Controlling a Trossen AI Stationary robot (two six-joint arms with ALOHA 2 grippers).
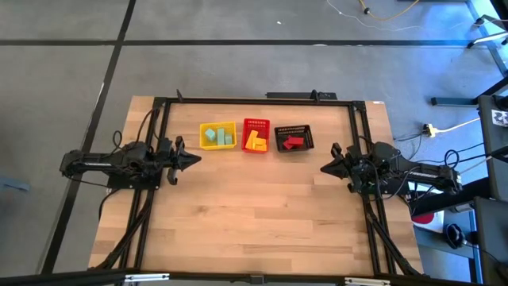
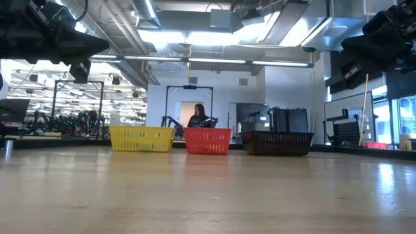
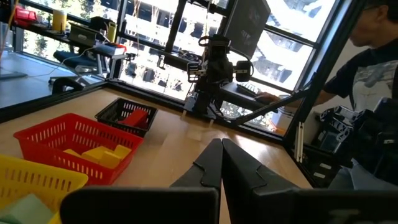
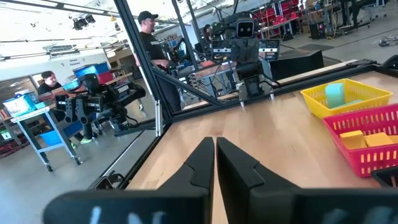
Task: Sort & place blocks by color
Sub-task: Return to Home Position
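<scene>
Three mesh baskets stand in a row near the table's far edge. The yellow basket holds pale teal-green blocks. Yellow blocks lie in the red basket. Red blocks lie in the black basket. My left gripper hovers shut above the table's left side, pointing right. My right gripper hovers shut above the table's right side, pointing left. Both are clear of the baskets and hold nothing. The wrist views show the shut fingers of the left gripper and the right gripper.
Bare wooden tabletop stretches between the two arms and toward the near edge. A dark frame runs along the table's far edge and sides. People show in the room beyond the table.
</scene>
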